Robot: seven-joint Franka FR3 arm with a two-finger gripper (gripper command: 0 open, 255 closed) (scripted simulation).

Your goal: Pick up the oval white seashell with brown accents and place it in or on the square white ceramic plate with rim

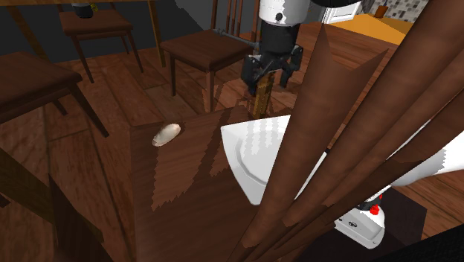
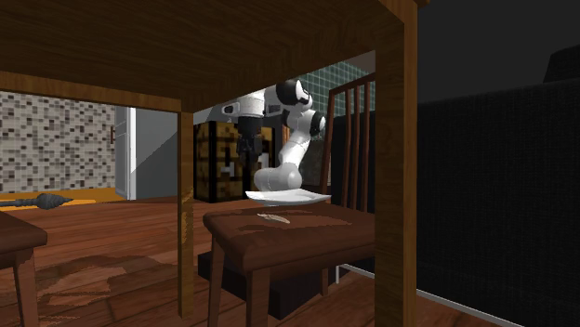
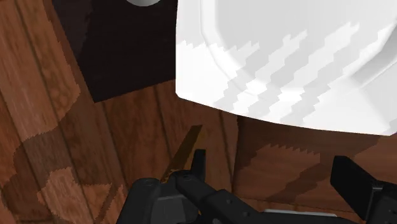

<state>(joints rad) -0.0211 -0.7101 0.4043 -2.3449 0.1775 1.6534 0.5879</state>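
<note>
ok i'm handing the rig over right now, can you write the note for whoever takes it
Gripper: open, empty, above the wooden surface by the edge of the white plate.
Seashell: lying on the surface, to the shoulder view's left of the plate, apart from it.
Done: nothing, shell not grasped.
Left: move over the shell, grasp it, lift it, set it on the plate.

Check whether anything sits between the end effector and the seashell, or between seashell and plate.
Nothing visible does. The seashell lies on the bare wooden surface, apart from the plate, with only wood between them. The open end effector hangs near the plate's far edge, open air toward the seashell.
</note>
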